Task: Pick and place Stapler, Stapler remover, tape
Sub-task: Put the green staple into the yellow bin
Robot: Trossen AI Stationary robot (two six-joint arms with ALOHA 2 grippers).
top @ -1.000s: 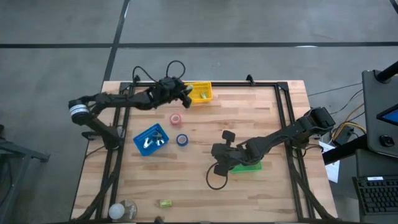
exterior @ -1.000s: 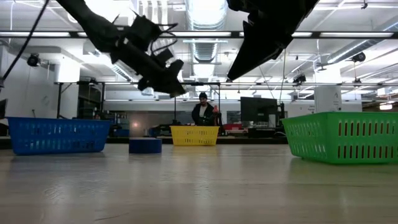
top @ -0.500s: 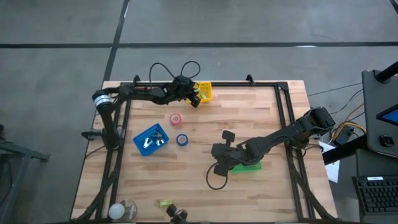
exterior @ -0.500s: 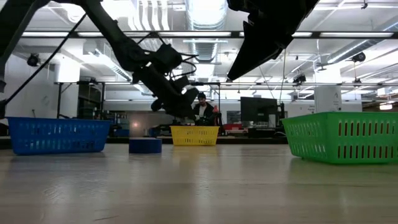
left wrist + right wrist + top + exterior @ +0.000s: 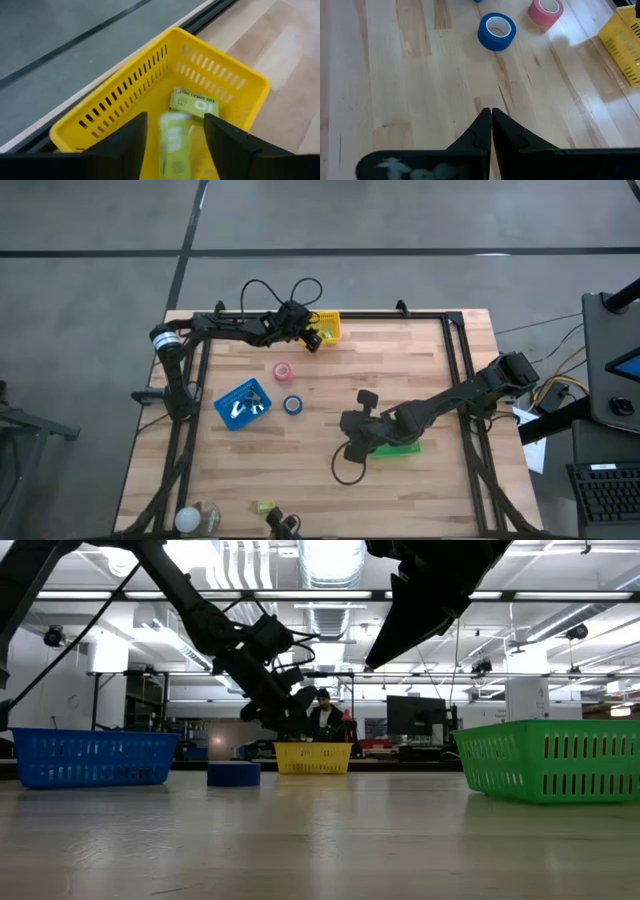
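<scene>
Left gripper (image 5: 175, 131), jaws apart, above a yellow basket (image 5: 125, 90) holding a blurred green box (image 5: 174, 145) and another (image 5: 194, 102) with unclear lettering; right gripper (image 5: 491, 125) clenched empty

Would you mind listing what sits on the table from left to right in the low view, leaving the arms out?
Blue basket → blue tape roll → yellow basket → green basket.
</scene>
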